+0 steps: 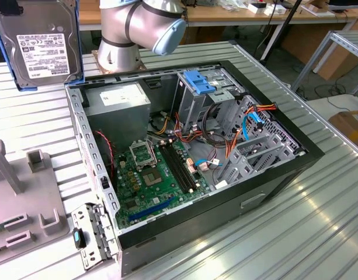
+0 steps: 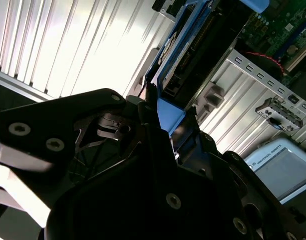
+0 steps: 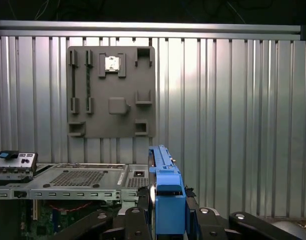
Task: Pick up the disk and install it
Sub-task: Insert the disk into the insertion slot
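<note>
The disk point(image 1: 43, 46), a silver-grey drive with a white label in a blue carrier, hangs upright in the air at the exterior view's far left, outside the open computer case point(image 1: 284, 175). In the first wrist view its blue carrier edge point(image 3: 166, 200) stands between my dark fingers point(image 3: 139, 216), and my gripper point(image 3: 167, 212) is shut on it. The second wrist view shows the disk point(image 2: 192, 45) from its edge, beyond the black gripper body point(image 2: 143, 175), with the motherboard behind it.
The case lies open on the ribbed metal table point(image 1: 319, 233). Inside are a metal drive cage with a blue latch point(image 1: 199, 81), the power-supply box point(image 1: 117, 102) and the motherboard point(image 1: 158, 175). A grey fixture plate point(image 3: 111, 92) lies beside the case. The arm's base point(image 1: 135, 29) stands behind the case.
</note>
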Robot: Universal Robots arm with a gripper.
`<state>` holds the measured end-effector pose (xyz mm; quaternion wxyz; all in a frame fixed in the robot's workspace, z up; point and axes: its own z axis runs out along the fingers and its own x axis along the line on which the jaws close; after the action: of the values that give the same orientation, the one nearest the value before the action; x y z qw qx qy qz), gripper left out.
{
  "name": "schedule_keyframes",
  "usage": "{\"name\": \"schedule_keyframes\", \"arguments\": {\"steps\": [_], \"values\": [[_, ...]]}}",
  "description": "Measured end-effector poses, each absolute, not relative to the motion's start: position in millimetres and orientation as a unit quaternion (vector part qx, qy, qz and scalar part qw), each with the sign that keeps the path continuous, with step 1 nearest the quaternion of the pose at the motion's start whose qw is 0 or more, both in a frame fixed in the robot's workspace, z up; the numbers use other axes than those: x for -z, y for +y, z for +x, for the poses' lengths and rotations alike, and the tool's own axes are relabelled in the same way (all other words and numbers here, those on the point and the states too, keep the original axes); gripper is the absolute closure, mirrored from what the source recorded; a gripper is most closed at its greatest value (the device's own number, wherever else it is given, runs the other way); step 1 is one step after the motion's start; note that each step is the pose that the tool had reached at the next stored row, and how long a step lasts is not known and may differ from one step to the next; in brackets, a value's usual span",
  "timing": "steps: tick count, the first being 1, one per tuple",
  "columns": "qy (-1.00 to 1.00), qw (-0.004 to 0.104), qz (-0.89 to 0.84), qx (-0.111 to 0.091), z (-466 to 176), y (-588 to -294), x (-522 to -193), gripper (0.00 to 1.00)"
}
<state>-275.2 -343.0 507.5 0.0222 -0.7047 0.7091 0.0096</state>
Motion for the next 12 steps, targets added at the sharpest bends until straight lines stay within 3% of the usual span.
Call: {"name": "schedule_keyframes", "arguments": {"steps": [12], "values": [[0.709,0.022,-0.705,-0.010,-257.7,-341.7,-507.5,0.63]]}}
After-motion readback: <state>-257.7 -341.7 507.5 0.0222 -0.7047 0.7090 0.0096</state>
